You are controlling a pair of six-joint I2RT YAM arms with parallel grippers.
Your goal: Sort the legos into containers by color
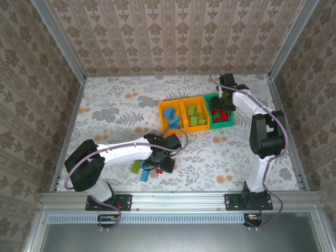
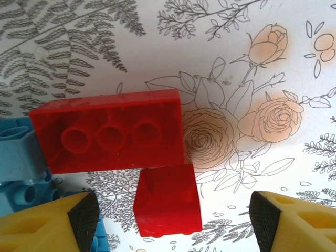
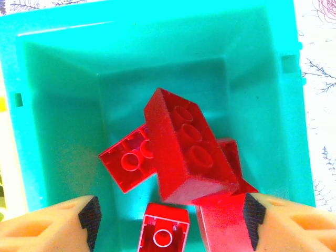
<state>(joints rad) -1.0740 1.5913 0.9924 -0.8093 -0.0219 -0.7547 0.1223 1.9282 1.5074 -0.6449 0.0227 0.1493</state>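
Both spread, apparently empty: left fingers (image 2: 84,218) over red brick (image 2: 168,202), right fingers (image 3: 90,215) over bin (image 3: 63,105)

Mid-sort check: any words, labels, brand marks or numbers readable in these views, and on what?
None readable. Red bricks on the table cover and in the green bin show plain faces, no lettering. The cover and walls carry floral print only. Blue bricks and lime bricks in the yellow bins are too small to check.
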